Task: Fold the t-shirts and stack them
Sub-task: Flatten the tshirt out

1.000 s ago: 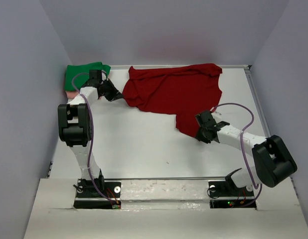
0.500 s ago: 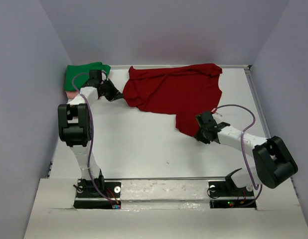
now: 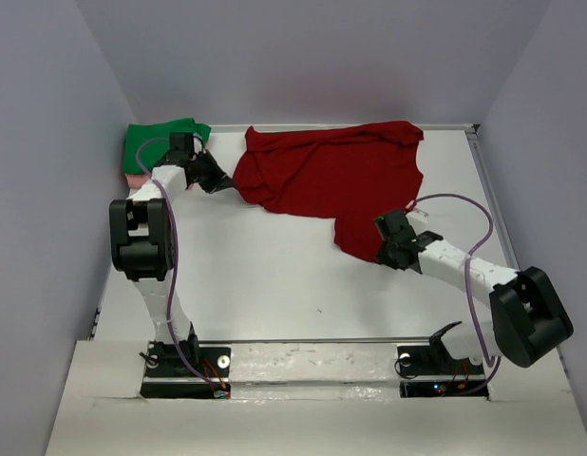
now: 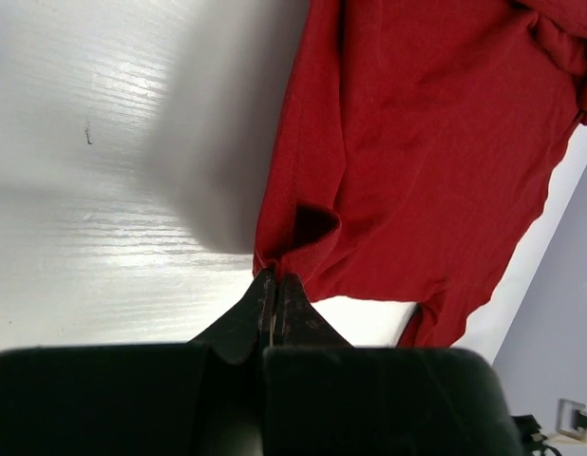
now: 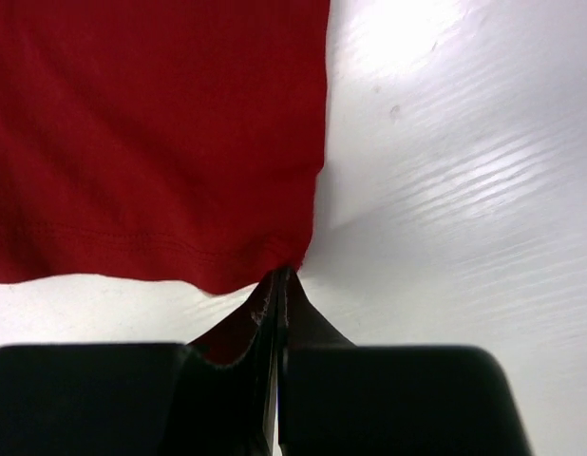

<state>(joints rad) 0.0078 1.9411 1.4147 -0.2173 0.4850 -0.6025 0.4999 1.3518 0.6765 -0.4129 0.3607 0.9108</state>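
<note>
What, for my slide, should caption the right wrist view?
Right gripper pinches the red t-shirt at its hem corner.

The red t-shirt lies spread but wrinkled on the far half of the bench, not folded. The left claw pinches its left edge and the right claw pinches its near corner. The green t-shirt lies folded in the far left corner, on top of a pink cloth.

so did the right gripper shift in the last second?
Yes, slightly: the right gripper, shut on the red shirt, edged upward.
</note>
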